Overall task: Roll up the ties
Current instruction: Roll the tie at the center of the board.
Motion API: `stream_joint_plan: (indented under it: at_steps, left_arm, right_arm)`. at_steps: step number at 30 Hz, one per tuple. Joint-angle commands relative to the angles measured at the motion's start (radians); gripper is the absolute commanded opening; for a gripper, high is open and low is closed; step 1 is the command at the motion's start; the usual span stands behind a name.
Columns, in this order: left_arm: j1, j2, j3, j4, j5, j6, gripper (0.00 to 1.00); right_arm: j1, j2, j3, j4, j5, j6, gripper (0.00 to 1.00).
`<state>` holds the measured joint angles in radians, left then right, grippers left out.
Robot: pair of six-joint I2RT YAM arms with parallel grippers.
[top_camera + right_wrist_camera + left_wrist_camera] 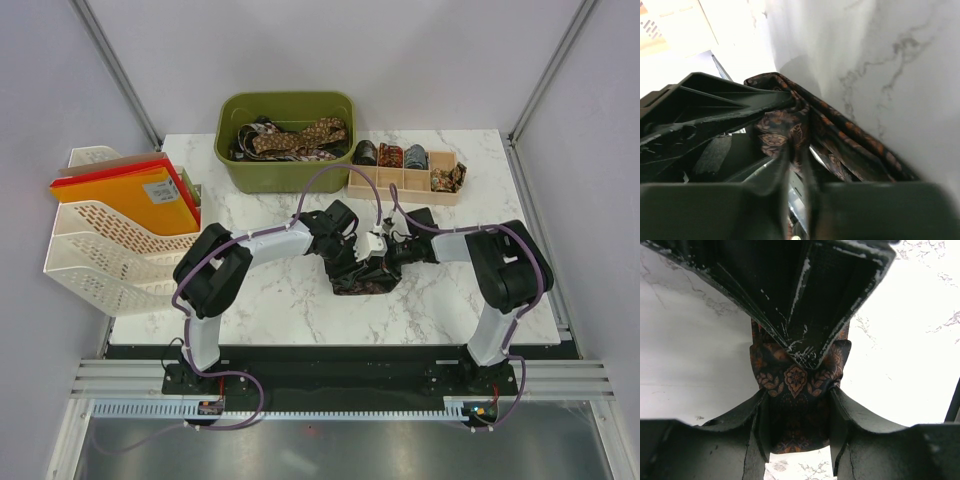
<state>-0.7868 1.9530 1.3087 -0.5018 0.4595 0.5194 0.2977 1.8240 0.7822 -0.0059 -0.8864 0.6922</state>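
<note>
Nearest the arm bases, I'm looking across the marble table (260, 305) to mid-table, where both arms are meeting over one dark tie (362, 280). It has an orange floral print and is lying bunched on the marble.

The left gripper (797, 427) is sitting roughly half open. Its fingers (757, 425) are pressing on both edges of the folded band, so I'm calling that a hold across the tie's width. The right gripper (796, 175) is facing it from the other side with jaws nearly together. It's pinching a fold of the same tie, and the rest is draping down to the table. The two grippers are almost touching.

My read is that I'm working mid-roll, with the free length not yet wound. To do this step well:
- I'm using the left as the anchor on the core, gripping steadily without crushing it.
- I'm having the right wrap the tail around with light tension and the edges lined up.
- I'm staying low over the marble so nothing sags.
- I'm watching finger clearance, since a bump could spring the roll.

Further back, the wooden organizer (400, 193) is holding finished rolls (390, 155). Left of that, loose ties (300, 138) are waiting in the green bin (285, 175). File trays (100, 250) are sitting far left.
</note>
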Motion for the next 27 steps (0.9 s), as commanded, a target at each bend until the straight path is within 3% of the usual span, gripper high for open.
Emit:
stream_joint_plan:
  at_steps: [1, 3, 17, 27]
  left_arm:
    - [0.011, 0.014, -0.029, -0.066, -0.047, -0.022, 0.37]
    - [0.011, 0.000, -0.031, -0.066, -0.041, -0.019, 0.40]
    - [0.011, -0.117, -0.037, -0.070, 0.005, 0.039, 0.58]
    - [0.061, -0.265, -0.152, 0.028, 0.097, 0.068, 0.80]
  right_arm:
    - [0.012, 0.032, 0.022, -0.077, 0.063, -0.095, 0.04]
    - [0.011, 0.035, 0.028, -0.109, 0.096, -0.117, 0.00]
    - [0.012, 0.063, 0.086, -0.264, 0.245, -0.246, 0.00]
    - [0.012, 0.087, 0.106, -0.295, 0.294, -0.263, 0.00]
